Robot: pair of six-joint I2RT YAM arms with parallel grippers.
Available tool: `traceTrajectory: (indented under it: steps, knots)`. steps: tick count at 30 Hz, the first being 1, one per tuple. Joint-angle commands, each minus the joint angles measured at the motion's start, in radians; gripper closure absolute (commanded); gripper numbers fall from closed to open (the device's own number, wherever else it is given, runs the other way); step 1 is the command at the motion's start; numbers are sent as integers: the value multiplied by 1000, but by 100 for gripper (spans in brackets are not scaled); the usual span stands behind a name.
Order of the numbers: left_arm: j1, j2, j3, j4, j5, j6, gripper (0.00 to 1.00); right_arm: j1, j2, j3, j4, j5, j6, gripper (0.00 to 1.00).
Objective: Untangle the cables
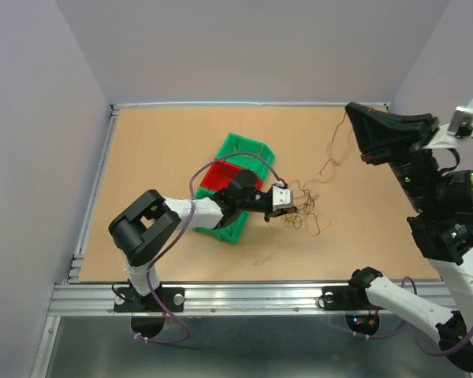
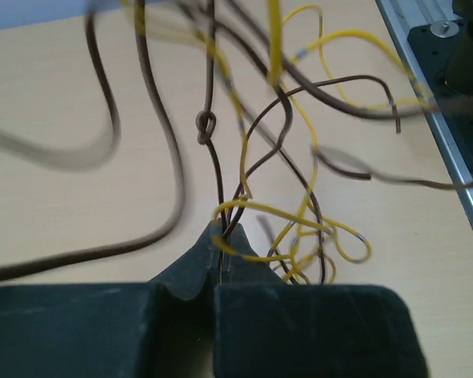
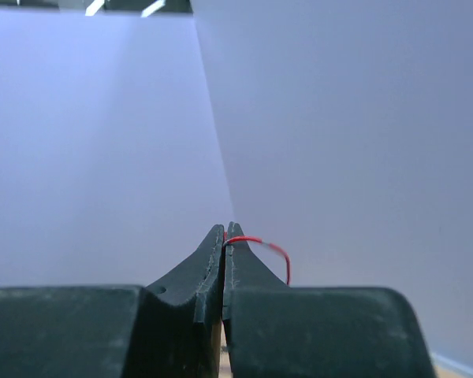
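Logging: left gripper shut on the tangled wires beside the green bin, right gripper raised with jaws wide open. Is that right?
Not quite: the right gripper is shut, not open; the right wrist view shows its jaws pressed together on a thin red wire. The rest stands: left gripper shut on the tangled cables beside the green bin, right gripper raised.

Top view overlooks the table (image 1: 158, 157); wrist views look forward, left sharing the cables (image 1: 303, 209).
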Motion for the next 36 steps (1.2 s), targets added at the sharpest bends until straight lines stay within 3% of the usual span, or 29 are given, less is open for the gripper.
traceTrajectory:
  steps: [1, 7, 12, 15, 16, 20, 21, 22, 27, 31, 36]
  knots:
    - [-92, 73, 45, -112, -84, 98, 100, 9, 78, 186, 70, 145, -14, 99]
    - [-243, 173, 95, -213, -220, 215, 100, 9, 243, 511, 72, 222, -33, 99]
    - [-272, 164, 123, -235, -346, 197, 99, 9, 272, 507, 61, 222, -30, 99]
    - [-263, 86, 125, -234, -412, 177, 81, 8, 238, 396, 61, 210, -16, 99]
    - [-257, 61, 109, -233, -415, 175, 66, 8, 231, 368, 61, 201, -13, 99]
    - [-251, -78, 85, -261, -455, 197, 34, 8, 192, 231, 61, 147, 10, 99]
    - [-237, -94, 89, -279, -455, 194, 23, 9, 186, 207, 61, 132, 15, 100]
    - [-229, -121, 103, -324, -435, 193, 2, 9, 174, 156, 60, 112, 22, 100]
    - [-120, -224, 132, -465, -308, 178, 1, 9, 140, 40, 23, 24, 23, 99]
    - [44, -389, 102, -482, -175, 141, 1, 9, 126, -24, -51, -14, 7, 99]
    - [184, -675, -7, -335, -255, -3, 1, 9, 172, -105, -66, -199, 30, 99]
